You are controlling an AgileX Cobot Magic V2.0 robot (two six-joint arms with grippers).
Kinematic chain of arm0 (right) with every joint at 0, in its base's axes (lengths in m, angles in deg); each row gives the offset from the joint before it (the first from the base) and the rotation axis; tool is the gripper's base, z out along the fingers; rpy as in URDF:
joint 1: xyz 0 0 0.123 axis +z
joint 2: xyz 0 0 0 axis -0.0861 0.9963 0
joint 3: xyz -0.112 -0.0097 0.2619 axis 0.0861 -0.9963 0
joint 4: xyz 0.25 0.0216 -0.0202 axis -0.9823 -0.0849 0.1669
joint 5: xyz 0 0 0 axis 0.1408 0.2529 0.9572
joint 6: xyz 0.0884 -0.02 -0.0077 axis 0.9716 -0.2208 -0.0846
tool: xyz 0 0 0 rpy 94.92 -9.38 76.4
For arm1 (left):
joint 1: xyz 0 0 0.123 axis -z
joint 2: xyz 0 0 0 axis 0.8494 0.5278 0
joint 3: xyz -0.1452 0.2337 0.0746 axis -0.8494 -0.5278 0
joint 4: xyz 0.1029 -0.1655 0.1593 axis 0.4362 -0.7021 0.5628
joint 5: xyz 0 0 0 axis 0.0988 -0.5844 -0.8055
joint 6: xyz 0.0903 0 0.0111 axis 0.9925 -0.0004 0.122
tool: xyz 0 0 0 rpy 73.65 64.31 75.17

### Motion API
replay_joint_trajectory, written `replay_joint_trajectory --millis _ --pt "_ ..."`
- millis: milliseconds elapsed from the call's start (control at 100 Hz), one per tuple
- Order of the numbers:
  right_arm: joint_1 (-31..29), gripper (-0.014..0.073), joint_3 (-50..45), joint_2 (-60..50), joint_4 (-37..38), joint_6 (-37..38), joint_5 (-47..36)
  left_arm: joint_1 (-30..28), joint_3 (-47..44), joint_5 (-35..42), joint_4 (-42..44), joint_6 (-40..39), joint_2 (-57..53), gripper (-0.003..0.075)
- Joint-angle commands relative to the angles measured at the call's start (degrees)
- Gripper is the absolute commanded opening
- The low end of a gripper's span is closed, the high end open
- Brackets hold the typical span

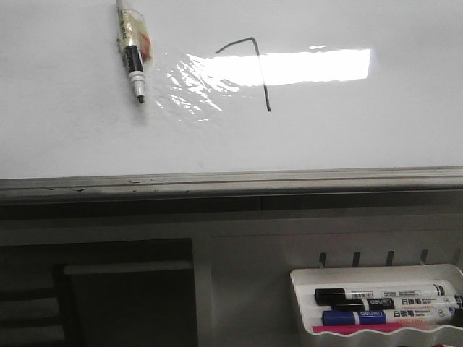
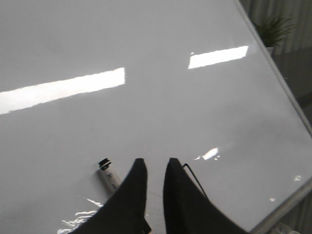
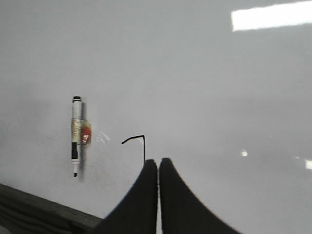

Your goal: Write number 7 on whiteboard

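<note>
The whiteboard (image 1: 72, 130) lies flat, glossy white with a grey metal edge along its near side. A thin black number 7 (image 1: 261, 72) is drawn on it, crossing a bright light reflection. A taped black-and-white marker pen (image 1: 132, 50) lies loose on the board to the left of the 7, tip toward the near edge. No gripper shows in the front view. My left gripper (image 2: 155, 162) hovers over the board, open and empty, between the pen (image 2: 109, 174) and the 7 (image 2: 195, 180). My right gripper (image 3: 158, 161) is shut and empty, just below the 7's stem (image 3: 144, 146); the pen (image 3: 76, 136) lies apart.
A small white wavy-rimmed tray (image 1: 376, 269) hangs below the board's near edge at the right and holds several marker pens (image 1: 383, 296). A dark shelf opening (image 1: 123, 303) is at the lower left. A potted plant (image 2: 275, 29) stands beyond the board's far corner.
</note>
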Motion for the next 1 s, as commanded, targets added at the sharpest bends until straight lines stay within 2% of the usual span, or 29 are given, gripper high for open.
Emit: replay_joint_trajectory --millis 0,140,440,660,990 --pt "-0.3 -0.0062 -3.9 -5.2 -2.6 -3.7 -5.4 -0.1 -0.1 -2.6 1.3 0.1 -2.6 -0.0020" --pt "-0.3 -0.0062 -13.4 -16.1 -4.7 -8.2 -6.4 -0.1 -5.2 -1.1 0.5 0.1 -8.0 -0.0020" --pt "-0.3 -0.0064 -28.1 -37.7 -4.7 -8.3 -6.1 -0.1 -18.3 2.3 -0.8 0.1 -25.6 -0.0020" --pt "-0.3 -0.0064 -29.3 -37.1 -5.2 -8.1 -4.7 -0.1 -23.0 5.3 -5.5 0.1 -35.1 -0.0020" --pt "-0.3 -0.0064 -29.3 -37.1 -5.2 -8.1 -6.3 -0.1 -23.2 6.0 -6.4 0.1 -35.8 -0.0020"
